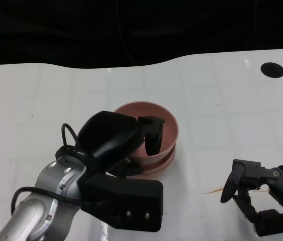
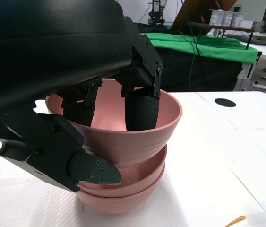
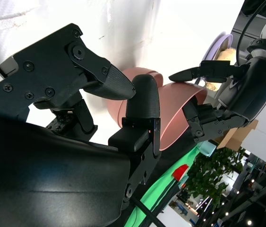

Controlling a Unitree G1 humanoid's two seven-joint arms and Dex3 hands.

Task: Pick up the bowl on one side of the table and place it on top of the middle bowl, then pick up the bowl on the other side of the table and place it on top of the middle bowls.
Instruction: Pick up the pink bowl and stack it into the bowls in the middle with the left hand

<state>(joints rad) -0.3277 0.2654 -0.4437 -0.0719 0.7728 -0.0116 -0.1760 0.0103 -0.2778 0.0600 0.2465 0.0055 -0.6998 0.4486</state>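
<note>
1. Left hand pinching top bowl's rim, atop the stack at frame centre.
2. Right hand empty, fingers closed, lower right.
3. Risk: dragging bowl askew if withdrawn carelessly.

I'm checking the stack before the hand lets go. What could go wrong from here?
1. The left hand grips the top pink ribbed bowl with fingers inside and a thumb outside the rim; pulling away carelessly could drag or tip it.
2. In the left wrist view the top bowl looks slightly tilted on the two pink bowls beneath, so it may settle unevenly.
3. The right hand hovers closed nearby, unable to steady the stack.
</note>
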